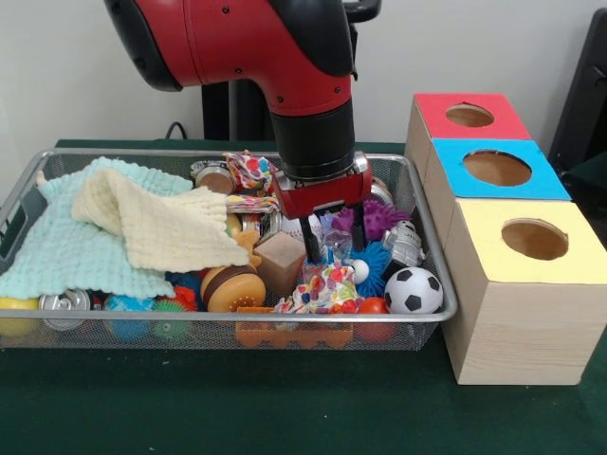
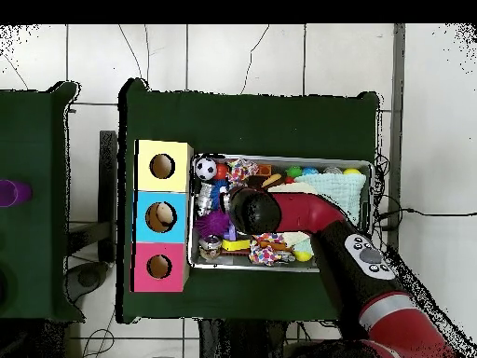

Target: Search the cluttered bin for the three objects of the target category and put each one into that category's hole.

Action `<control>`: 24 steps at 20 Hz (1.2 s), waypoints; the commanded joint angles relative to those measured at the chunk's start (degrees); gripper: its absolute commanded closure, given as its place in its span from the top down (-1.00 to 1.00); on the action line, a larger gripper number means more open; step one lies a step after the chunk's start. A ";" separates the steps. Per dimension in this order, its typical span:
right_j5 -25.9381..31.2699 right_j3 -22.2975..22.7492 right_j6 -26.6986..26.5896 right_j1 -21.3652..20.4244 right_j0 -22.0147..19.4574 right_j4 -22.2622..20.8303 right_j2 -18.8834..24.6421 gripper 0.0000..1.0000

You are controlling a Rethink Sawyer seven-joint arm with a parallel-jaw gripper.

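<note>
The wire bin (image 1: 432, 313) lies with its long axis across the front view, side to side, its open top facing up; it is a shallow silver mesh basket on the green table (image 1: 285, 408), crammed with toys. Just beside its right end in that view stand three wooden boxes in a row running away from the camera, each with a round hole in a coloured top: the yellow box (image 1: 531, 284) nearest, the blue box (image 1: 493, 171) in the middle, the red box (image 1: 469, 114) farthest; every hole points straight up. In the overhead view the same row sits at the bin's left end.

The gripper (image 1: 332, 248) hangs down into the right half of the bin, its two dark fingers (image 1: 312, 245) parted, with a clear wrapper-like thing between them; whether they pinch it I cannot tell. Below lies a floral cloth bundle (image 1: 327, 289); a soccer ball (image 1: 413, 290) rests in the near right corner; a purple spiky ball (image 1: 381, 218) and a blue spiky ball (image 1: 375, 265) sit behind it. A wooden cube (image 1: 281, 261) and a toy burger (image 1: 233, 287) lie left of the gripper; a cream cloth (image 1: 161, 223) is draped over a mint cloth (image 1: 66, 246) across the left half; an orange plastic piece (image 1: 285, 334) lies at the front wall.
</note>
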 commanded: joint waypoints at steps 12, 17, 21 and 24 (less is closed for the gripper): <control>-1.55 -5.02 2.26 4.40 -0.14 -2.65 -1.10 1.00; -0.63 -4.85 2.00 4.54 -0.43 -2.31 -0.98 -1.00; 0.15 -4.96 1.87 4.54 -0.43 -2.04 -1.08 -1.00; 0.39 -5.19 1.97 4.51 -0.14 -1.98 -1.28 -1.00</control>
